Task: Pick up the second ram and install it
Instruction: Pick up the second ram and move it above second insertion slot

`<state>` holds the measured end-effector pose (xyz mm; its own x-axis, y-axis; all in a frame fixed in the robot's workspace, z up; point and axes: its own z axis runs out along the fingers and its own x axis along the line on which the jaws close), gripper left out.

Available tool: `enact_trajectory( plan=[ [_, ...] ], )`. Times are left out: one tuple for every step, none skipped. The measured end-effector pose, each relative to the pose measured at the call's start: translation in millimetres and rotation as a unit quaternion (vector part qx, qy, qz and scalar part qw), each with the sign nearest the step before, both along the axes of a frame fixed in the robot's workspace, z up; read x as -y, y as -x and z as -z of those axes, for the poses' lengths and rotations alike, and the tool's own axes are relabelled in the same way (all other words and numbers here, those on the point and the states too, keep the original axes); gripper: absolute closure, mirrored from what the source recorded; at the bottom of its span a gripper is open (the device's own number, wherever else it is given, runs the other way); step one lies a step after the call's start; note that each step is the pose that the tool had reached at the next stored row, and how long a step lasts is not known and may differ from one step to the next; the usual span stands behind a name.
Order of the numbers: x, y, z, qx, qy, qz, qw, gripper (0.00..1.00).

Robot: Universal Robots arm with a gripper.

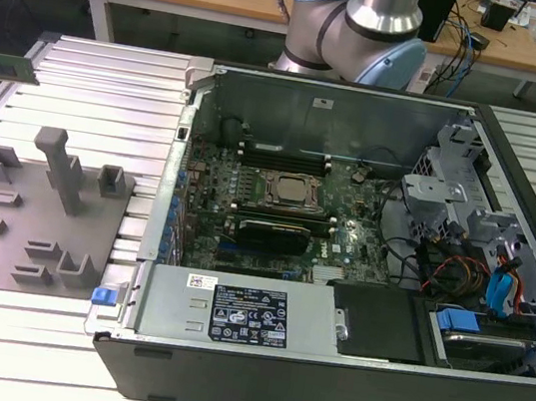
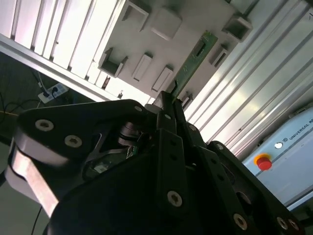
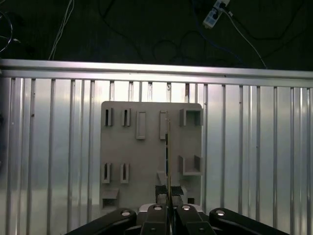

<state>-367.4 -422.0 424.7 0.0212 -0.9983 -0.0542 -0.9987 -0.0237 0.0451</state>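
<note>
At the far left of the exterior view, the second ram (image 1: 1,67) was up in the air over the ribbed aluminium tabletop (image 1: 94,84), held level and clear of the gray tray (image 1: 1,262) with its blocks and slots. The tool (image 3: 168,196) was clenched on it. In the first wrist view the black fingers (image 3: 160,191) pinched the stick from both sides, seen edge-on, with the tray below it. The second wrist view had the green strip poking out past the tool's tips.

Moving right in the exterior view, the open PC case (image 1: 321,385) sat just beside the tray. Its motherboard (image 1: 203,231) faced up with the CPU socket (image 1: 286,191) in the middle and long black slots on either side. Further right was the drive cage (image 1: 449,202) with its cables, and the arm's base (image 1: 362,13) stood behind the case.
</note>
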Motion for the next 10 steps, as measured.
enact_trajectory(
  plan=[
    [0.0, -4.0, 0.0, 0.0000, 0.0000, 0.000, 1.0000, 0.86],
    [0.0, -8.2, 0.0, -0.0001, 0.0000, 0.000, 1.0000, 0.86],
    [0.0, -13.4, 0.0, 0.0000, 0.0000, 0.000, 1.0000, 0.86],
    [0.0, -17.0, 0.0, -0.0001, 0.0000, 0.000, 1.0000, 0.86],
    [0.0, -20.1, 0.0, -0.0001, 0.0000, 0.000, 1.0000, 0.86],
    [0.0, -23.7, 0.0, -0.0001, 0.0000, 0.000, 1.0000, 0.86],
    [0.0, -30.7, 0.0, -0.0002, 0.0000, 0.000, 1.0000, 0.86],
    [0.0, -35.4, 0.0, -0.0002, 0.0000, 0.000, 1.0000, 0.86],
    [0.0, -39.3, 0.0, -0.0002, 0.0000, 0.000, 1.0000, 0.86],
    [0.0, -43.5, 0.0, -0.0002, 0.0000, 0.000, 1.0000, 0.86]
  ],
)
